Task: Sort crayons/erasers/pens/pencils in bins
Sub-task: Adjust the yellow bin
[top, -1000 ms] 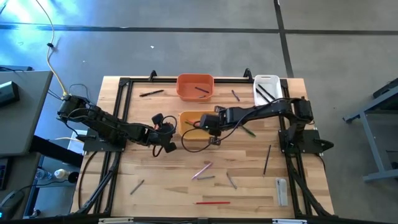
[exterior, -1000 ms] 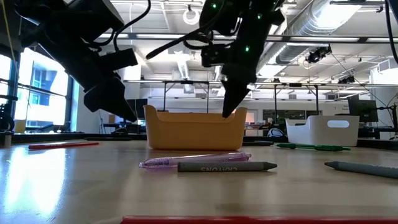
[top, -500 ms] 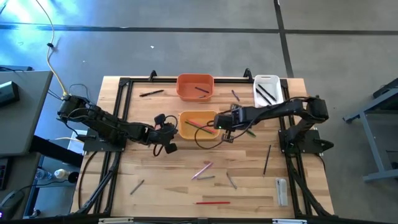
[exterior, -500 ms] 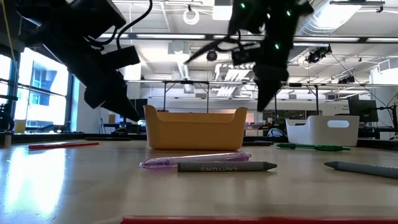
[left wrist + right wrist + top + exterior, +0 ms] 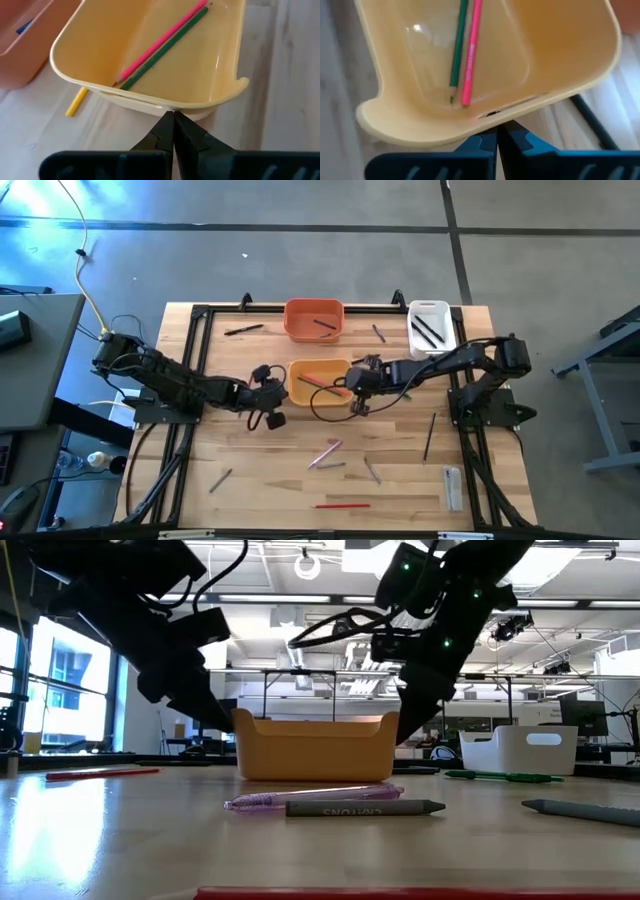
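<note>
The yellow bin [image 5: 318,376] sits near the middle of the table [image 5: 260,480] and serves as the landmark. Inside it lie a pink pencil [image 5: 162,40] and a green pencil [image 5: 167,46], side by side and touching along their length.

The left gripper [image 5: 272,392] is at the bin's left end, its fingers pressed together and empty, tips just at the bin's rim. The right gripper [image 5: 357,381] is at the bin's right end, likewise closed on nothing, tips close to the rim.

Behind the yellow bin stands the orange bin [image 5: 314,319], with a short stick in it. Farther right of that is the white bin [image 5: 430,325], holding dark pens. A yellow crayon [image 5: 76,101] lies on the table just beside the yellow bin, between it and the orange one.

In front of the yellow bin lie a pink pen [image 5: 312,797] and a grey crayon [image 5: 364,808], close together; nearer the table's front edge is a red pencil [image 5: 341,505]. A green pen [image 5: 495,776] lies to the bin's right, and a black pencil [image 5: 429,436] farther right. Another dark pen [image 5: 243,329] lies left of the orange bin.
</note>
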`<state>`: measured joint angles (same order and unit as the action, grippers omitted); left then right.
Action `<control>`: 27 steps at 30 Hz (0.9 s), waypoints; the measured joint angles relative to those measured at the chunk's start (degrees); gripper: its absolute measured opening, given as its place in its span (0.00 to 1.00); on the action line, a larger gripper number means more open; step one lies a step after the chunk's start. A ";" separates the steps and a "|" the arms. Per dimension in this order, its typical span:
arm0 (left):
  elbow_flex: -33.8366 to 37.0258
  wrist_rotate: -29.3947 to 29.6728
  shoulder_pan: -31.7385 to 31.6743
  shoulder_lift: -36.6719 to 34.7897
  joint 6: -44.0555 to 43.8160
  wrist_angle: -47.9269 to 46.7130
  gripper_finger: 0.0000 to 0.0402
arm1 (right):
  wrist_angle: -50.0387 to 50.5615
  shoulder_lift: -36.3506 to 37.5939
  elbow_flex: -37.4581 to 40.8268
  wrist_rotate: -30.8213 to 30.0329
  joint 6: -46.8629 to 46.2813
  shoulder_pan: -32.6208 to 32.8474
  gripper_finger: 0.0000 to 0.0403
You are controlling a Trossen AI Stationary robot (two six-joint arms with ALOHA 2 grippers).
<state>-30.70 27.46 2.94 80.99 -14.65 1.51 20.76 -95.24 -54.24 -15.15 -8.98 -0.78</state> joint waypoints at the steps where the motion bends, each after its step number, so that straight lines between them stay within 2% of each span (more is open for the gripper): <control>1: 0.00 0.01 0.50 0.00 -0.06 -0.02 0.00 | -0.12 0.00 0.00 0.52 -0.01 0.29 0.00; 10: 0.00 2.14 4.40 0.00 -2.12 -2.10 0.00 | -0.89 0.00 0.00 1.92 -2.35 3.74 0.00; 27: -0.04 3.21 4.65 -1.43 -4.14 -7.82 0.00 | -1.40 0.00 0.00 1.97 -1.23 4.58 0.00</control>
<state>-30.74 30.66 7.59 79.56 -18.79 -6.31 19.36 -95.24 -54.24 -13.19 -10.21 3.80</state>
